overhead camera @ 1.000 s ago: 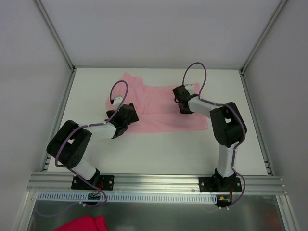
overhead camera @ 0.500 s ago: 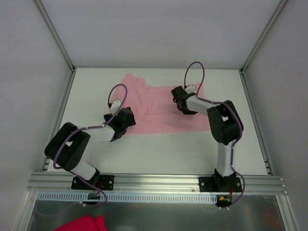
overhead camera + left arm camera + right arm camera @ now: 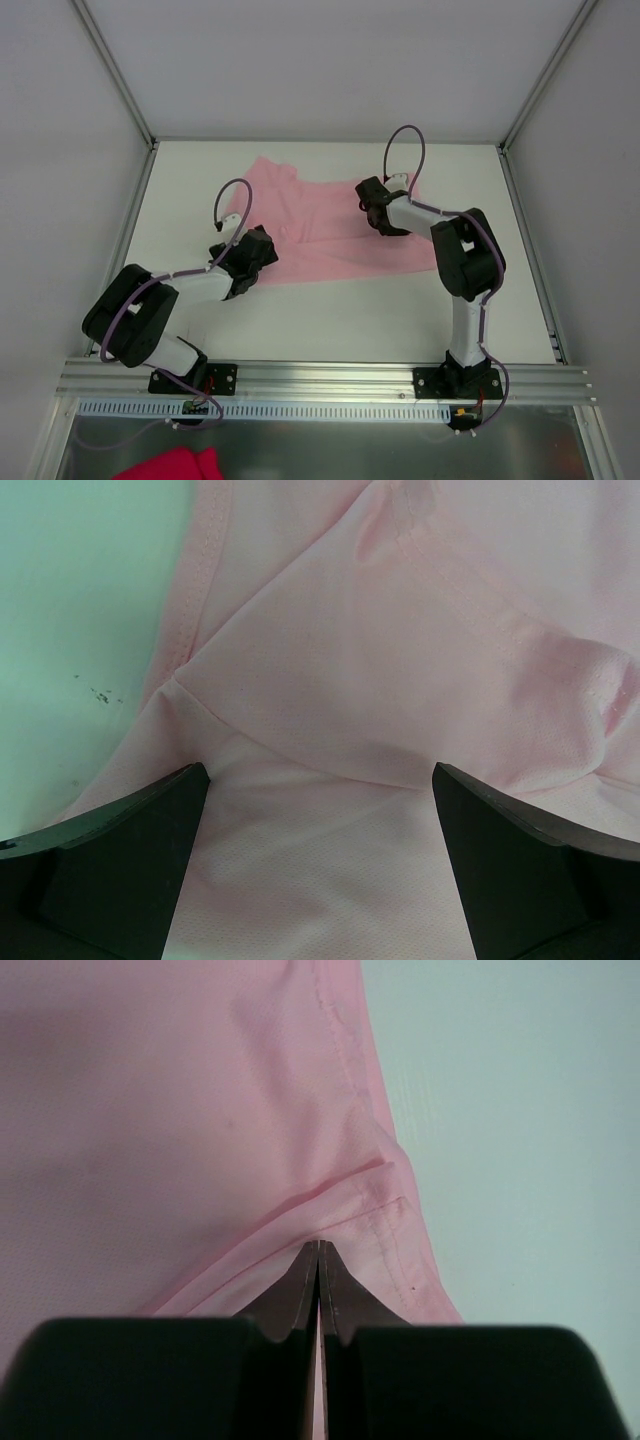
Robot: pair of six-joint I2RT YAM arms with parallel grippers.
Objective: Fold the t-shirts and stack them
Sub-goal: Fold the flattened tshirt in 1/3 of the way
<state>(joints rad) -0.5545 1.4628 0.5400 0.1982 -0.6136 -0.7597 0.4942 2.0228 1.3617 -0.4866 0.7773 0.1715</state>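
One pale pink t-shirt (image 3: 322,238) lies rumpled; left hand (image 3: 320,776) spread, right hand (image 3: 318,1252) pinching it.

Bright, even diffuse light; soft shadow on t-shirt (image 3: 150,1110); wrist-view foreground blurred.

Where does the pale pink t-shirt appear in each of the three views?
Top external: t-shirt spread on the table, far half.
Left wrist: t-shirt fills most of the frame, right of bare table.
Right wrist: t-shirt covers the left, pinched by right gripper.
Shared landmark: the white table.
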